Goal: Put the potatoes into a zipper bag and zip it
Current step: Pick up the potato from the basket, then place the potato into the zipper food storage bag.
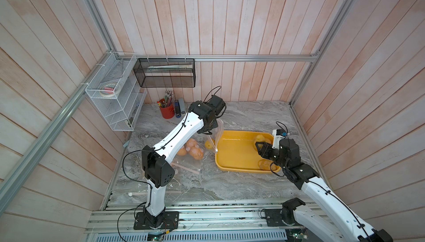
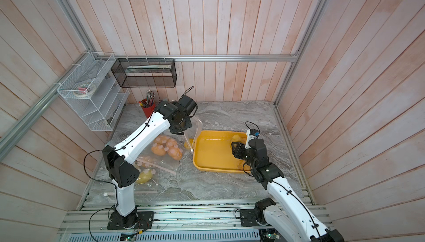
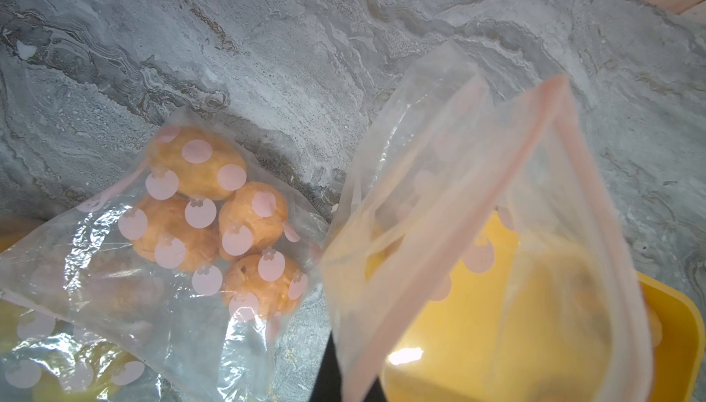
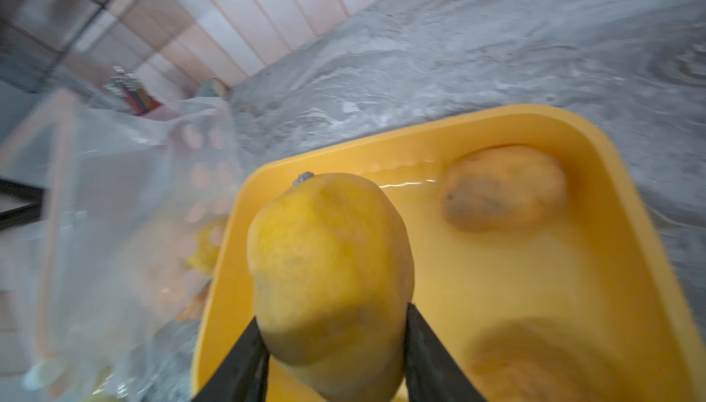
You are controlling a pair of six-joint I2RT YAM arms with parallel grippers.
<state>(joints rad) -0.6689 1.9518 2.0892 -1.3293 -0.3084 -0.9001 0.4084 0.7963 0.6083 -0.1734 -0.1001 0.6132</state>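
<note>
My left gripper (image 1: 208,132) (image 3: 351,381) is shut on the rim of a clear zipper bag (image 1: 218,135) (image 2: 196,135) (image 3: 477,190). It holds the bag's mouth up and open at the left end of the yellow tray (image 1: 243,170) (image 4: 420,133). One yellow potato (image 1: 209,145) lies in that bag. My right gripper (image 1: 259,146) (image 4: 332,343) is shut on a yellow potato (image 4: 328,266) (image 1: 259,138), held above the tray's right end. Two tan potatoes (image 4: 504,190) (image 1: 264,163) stay in the tray.
A closed bag of orange potatoes (image 1: 193,149) (image 3: 214,209) lies left of the held bag, and another bag with yellow potatoes (image 2: 145,176) sits near the left arm's base. A red pencil cup (image 1: 167,112), a white wire shelf (image 1: 115,100) and a black mesh basket (image 1: 165,73) line the back left.
</note>
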